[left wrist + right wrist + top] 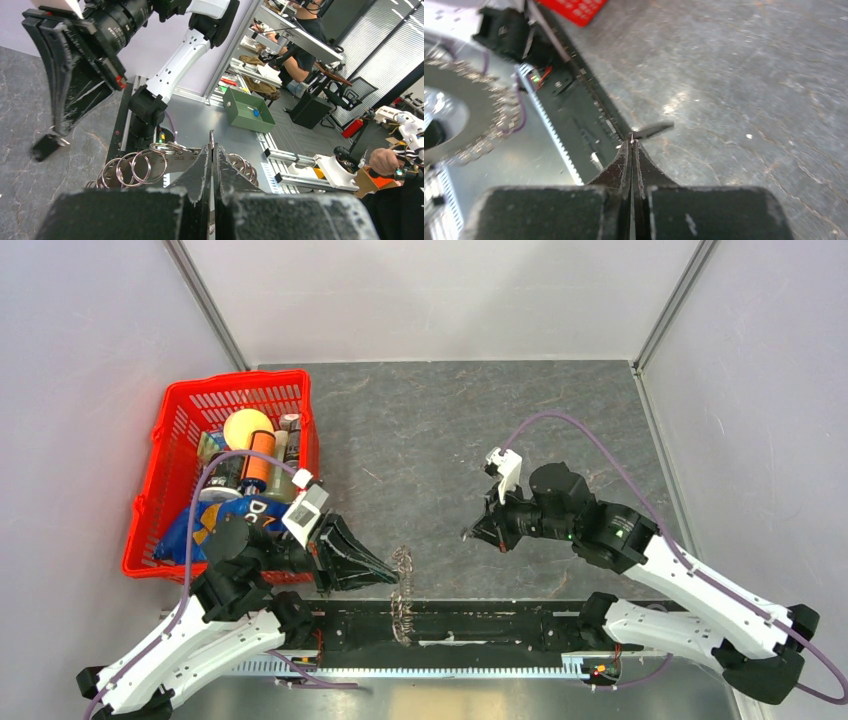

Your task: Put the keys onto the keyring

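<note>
L gripper (212, 150) jaws clamped on stiff, jangly keyring (134, 167) rim; R gripper (631, 145) pinched shut on tiny key (653, 130), prob light & slippery, head twd 2 o'clock, so grip near head.

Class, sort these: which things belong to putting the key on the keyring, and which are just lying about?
In the job: key, keyring, left claw, right claw.
Lying about: red basket, yellow ball, orange spool, blue bag.

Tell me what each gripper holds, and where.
Left gripper pinches the keyring by its rim; right gripper pinches the key by one end.
</note>
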Robot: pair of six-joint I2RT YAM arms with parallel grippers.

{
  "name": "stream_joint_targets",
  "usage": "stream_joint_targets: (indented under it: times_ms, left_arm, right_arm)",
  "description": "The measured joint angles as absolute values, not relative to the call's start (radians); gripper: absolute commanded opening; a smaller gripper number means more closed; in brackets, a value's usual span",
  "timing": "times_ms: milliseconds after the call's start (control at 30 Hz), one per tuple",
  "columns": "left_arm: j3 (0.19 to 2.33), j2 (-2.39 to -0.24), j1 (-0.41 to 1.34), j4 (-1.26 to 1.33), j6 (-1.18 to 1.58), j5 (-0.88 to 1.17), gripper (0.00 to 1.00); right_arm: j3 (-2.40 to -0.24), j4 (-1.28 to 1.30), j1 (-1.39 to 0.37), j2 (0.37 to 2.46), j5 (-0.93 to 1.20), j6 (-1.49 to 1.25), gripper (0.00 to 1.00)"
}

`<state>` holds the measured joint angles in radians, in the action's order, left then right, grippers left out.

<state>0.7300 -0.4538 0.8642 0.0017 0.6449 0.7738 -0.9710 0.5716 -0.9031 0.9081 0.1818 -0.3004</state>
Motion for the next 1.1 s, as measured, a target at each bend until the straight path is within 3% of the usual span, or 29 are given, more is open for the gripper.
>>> stream_joint_targets:
  times_ms: [667,1100]
  left_arm:
    - [0.730,-0.498,0.864,0.038,0.646,0.864,0.02]
    - [0.730,-0.530,0.864,0.101,0.665,0.900,0.02]
  right_arm:
    - [-1.352,0.802,-0.907,1.028,0.788,-0.060,0.00]
    - [-1.565,0.876,-1.041,1.225,0.886,0.014,0.00]
